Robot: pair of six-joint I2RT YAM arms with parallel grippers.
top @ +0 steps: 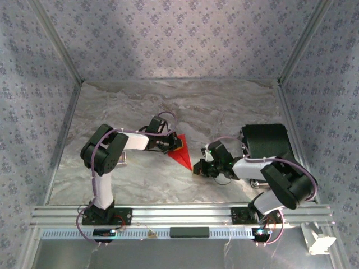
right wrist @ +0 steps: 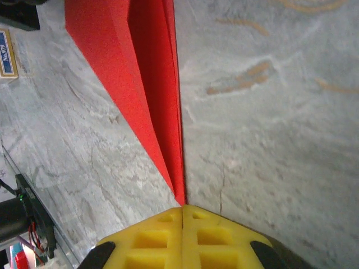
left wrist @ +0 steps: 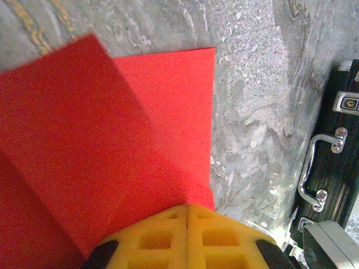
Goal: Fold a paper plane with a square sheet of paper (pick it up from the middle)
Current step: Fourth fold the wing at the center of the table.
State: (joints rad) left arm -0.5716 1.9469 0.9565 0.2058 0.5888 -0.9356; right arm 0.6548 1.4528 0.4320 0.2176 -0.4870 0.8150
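Observation:
The square sheet of paper lies on the marble table folded into a red pointed paper plane [top: 181, 151], between my two grippers. In the left wrist view the paper plane [left wrist: 112, 140] has one flap raised, and its fold line runs straight into the seam of my left gripper [left wrist: 187, 206], whose yellow jaws are shut on the wide end. My right gripper [right wrist: 182, 206] is shut on the nose. From there the paper plane [right wrist: 151, 84] stretches away as a narrow wedge with layered flaps. From above, the left gripper [top: 170, 144] and right gripper [top: 196, 167] sit at opposite ends.
A black case [top: 266, 143] with a metal handle [left wrist: 317, 168] stands at the right, close behind the right arm. A small printed card [right wrist: 7, 53] lies beyond the plane's wide end. Metal frame posts and patterned walls enclose the table [top: 140, 106].

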